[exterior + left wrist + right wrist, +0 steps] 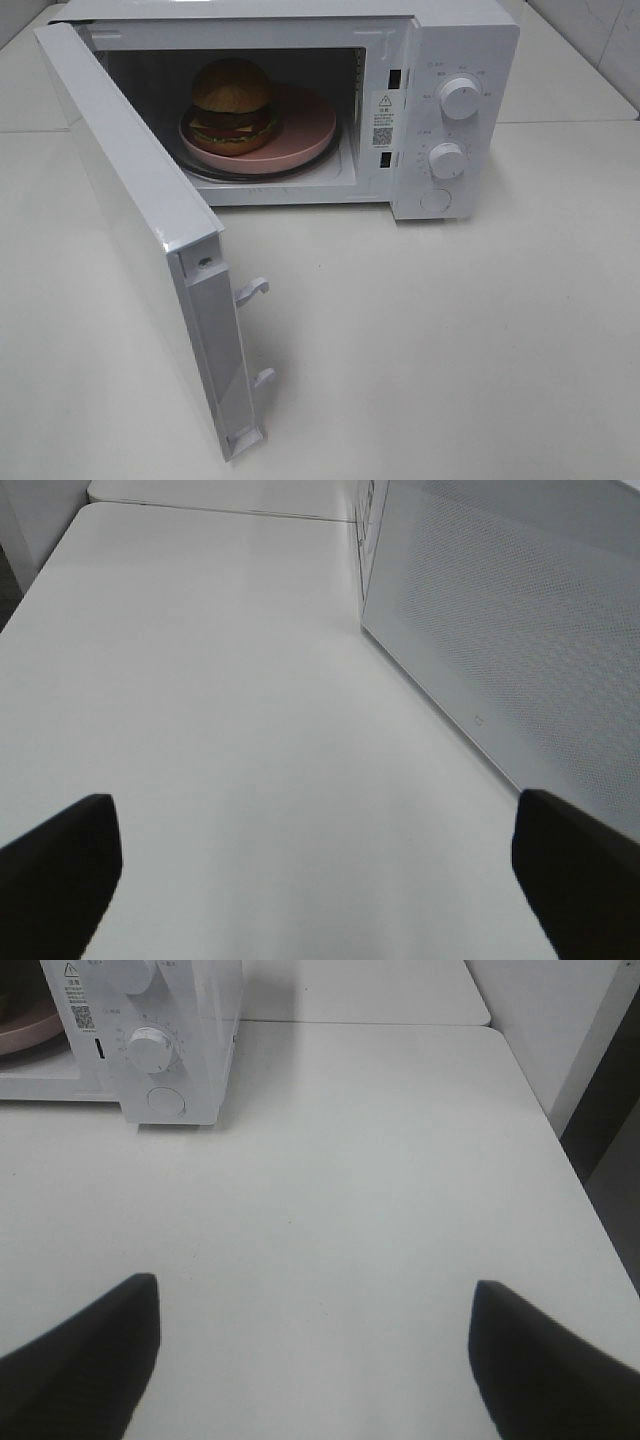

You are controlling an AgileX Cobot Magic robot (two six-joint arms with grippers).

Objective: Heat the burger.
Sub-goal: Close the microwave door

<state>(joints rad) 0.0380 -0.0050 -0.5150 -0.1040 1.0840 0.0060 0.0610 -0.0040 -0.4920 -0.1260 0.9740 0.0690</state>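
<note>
1. Left end effector [315, 810]: dark fingers are spread wide, with nothing gripped and nothing touched. It is held above the flat white bench [200, 680], just beside the perforated outer face of the white hinged microwave door [520, 630].
2. Right end effector [315, 1290]: it is also spread wide and empty, clear of the bench. It is well apart from the boxy white microwave [190, 1080].
3. The door is swung far out toward the front of the bench. Two white latch hooks [252, 290] are exposed on its free edge.
4. The tall burger [232, 105] has a glossy brown domed bun, dark patty, yellow cheese, red tomato and green lettuce. It is seated on a shallow round pink plate [305, 125] inside the cavity, toward the hinge side. Loading is judged done; the door is not yet shut and the two round white dials [459, 97] are not yet set.
5. Risk: the microwave could be slid or turned on the smooth bench by a fast or off-line push on the door.
6. Risk: the latch hooks could be left unseated by a push stopped short, so no heating would start.
7. Risk: a spread finger could be caught between door and frame.
8. Risk: a dial could be slipped off or over-turned if gripped off-centre.
</note>
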